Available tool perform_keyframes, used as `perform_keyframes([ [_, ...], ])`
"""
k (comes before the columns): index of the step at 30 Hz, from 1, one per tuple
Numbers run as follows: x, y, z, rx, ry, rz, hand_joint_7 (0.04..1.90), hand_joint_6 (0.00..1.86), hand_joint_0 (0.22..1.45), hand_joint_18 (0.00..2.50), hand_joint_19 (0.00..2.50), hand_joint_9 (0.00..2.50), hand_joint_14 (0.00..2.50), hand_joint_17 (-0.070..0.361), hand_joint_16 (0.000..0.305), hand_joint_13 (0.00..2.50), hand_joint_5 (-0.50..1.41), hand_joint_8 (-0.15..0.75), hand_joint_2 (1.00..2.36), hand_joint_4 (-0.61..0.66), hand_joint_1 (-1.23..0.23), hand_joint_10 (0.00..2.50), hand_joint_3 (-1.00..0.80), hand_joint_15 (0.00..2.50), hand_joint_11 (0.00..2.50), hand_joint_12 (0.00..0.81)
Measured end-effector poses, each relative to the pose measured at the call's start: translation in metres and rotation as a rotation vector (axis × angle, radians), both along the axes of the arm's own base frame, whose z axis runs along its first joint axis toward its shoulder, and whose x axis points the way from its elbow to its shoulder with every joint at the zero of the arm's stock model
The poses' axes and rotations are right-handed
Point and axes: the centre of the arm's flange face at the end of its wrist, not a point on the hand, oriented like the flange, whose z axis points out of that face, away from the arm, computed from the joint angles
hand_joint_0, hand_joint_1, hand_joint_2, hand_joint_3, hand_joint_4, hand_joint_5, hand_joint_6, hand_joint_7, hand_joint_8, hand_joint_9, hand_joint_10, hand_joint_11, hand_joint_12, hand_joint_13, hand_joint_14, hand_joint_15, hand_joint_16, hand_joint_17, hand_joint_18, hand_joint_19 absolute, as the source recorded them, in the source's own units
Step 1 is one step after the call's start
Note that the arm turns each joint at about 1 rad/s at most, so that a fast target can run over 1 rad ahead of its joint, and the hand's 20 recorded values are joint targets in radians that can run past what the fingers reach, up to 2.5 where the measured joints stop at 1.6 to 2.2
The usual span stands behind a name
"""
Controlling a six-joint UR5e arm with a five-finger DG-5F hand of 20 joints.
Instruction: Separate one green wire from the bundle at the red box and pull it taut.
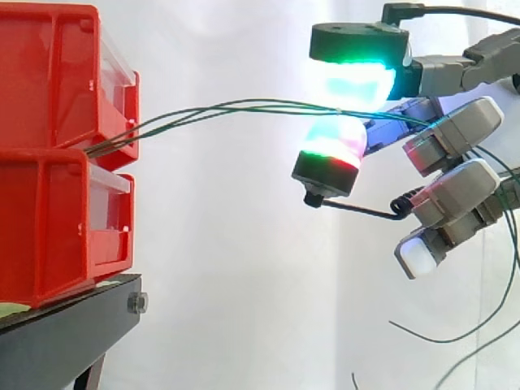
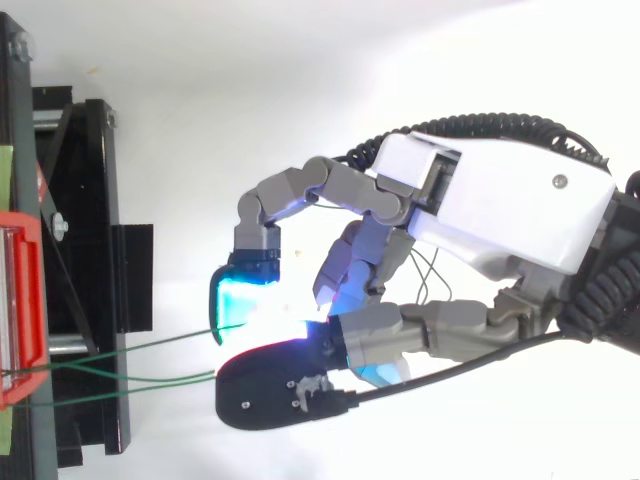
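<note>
White curtain (image 1: 244,284) backs the whole scene. At the left of the side view two red bins (image 1: 49,122) are stacked on a black stand (image 1: 57,333).

Green wires (image 1: 268,103) come out from between the bins, rise in a shallow bow and run right, close together, to the hand (image 2: 500,200). The hand reaches in from the right with its white palm housing turned up toward the top camera.

Two pads (image 1: 357,81) meet at the front of the hand. The upper one glows cyan and green; the lower one sits just under it, showing green and red. The wires pass between these two pads and are pinched there, so the hand is closed on them. I cannot tell whether every strand is caught or only some.

The other fingers are bent and tucked lower and further back, with the wires running in among them. One of them ends in a white tip (image 1: 418,256).

Past the pinch, loose ends (image 1: 455,337) of green wire hang slack below the hand at the lower right.

From above, three strands fan slightly from the bins' edge across the stand to the pads.
</note>
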Motion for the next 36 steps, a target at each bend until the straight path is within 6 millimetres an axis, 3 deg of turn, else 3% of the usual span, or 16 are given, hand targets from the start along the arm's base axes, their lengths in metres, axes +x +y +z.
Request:
perform_keyframes([
  [8, -0.0001, 0.0000, 0.0001, -0.001, 0.000, 0.000, 1.11, 0.91, 0.70, 0.77, 0.62, 1.52, 0.03, 0.105, 0.047, 1.34, -0.14, 0.214, 1.01, -0.07, -0.92, 0.02, -0.44, 1.19, 1.48, 0.317],
  [12, -0.0002, -0.0001, 0.0001, -0.001, 0.002, 0.000, 1.06, 0.92, 0.73, 0.76, 0.60, 1.48, 0.03, 0.104, 0.046, 1.33, -0.15, 0.206, 1.00, -0.05, -0.96, 0.02, -0.50, 1.18, 1.50, 0.317],
  [18, -0.0003, -0.0001, 0.0001, -0.001, 0.002, 0.000, 0.99, 0.91, 0.57, 0.76, 0.61, 1.47, 0.03, 0.106, 0.047, 1.32, -0.15, 0.218, 1.00, 0.03, -0.96, 0.02, -0.50, 1.20, 1.47, 0.331],
  [22, -0.0001, 0.0000, 0.0002, 0.000, 0.000, 0.000, 0.97, 0.89, 0.46, 0.80, 0.61, 1.52, 0.03, 0.120, 0.053, 1.36, -0.14, 0.261, 1.00, 0.06, -0.83, 0.01, -0.50, 1.18, 1.44, 0.378],
  [27, 0.0000, 0.0000, 0.0002, 0.000, -0.001, 0.000, 1.01, 0.87, 0.49, 0.80, 0.63, 1.54, 0.03, 0.119, 0.053, 1.37, -0.13, 0.251, 1.00, 0.06, -0.68, 0.02, -0.50, 1.17, 1.42, 0.359],
  [32, 0.0000, 0.0000, 0.0002, 0.000, -0.001, 0.000, 1.09, 0.87, 0.59, 0.76, 0.66, 1.54, 0.03, 0.107, 0.047, 1.35, -0.13, 0.220, 1.00, 0.04, -0.67, 0.02, -0.48, 1.20, 1.43, 0.327],
  [36, 0.0000, 0.0000, 0.0002, 0.000, -0.001, 0.000, 1.12, 0.87, 0.60, 0.76, 0.66, 1.54, 0.03, 0.107, 0.047, 1.35, -0.13, 0.215, 1.01, 0.03, -0.72, 0.02, -0.39, 1.20, 1.44, 0.327],
])
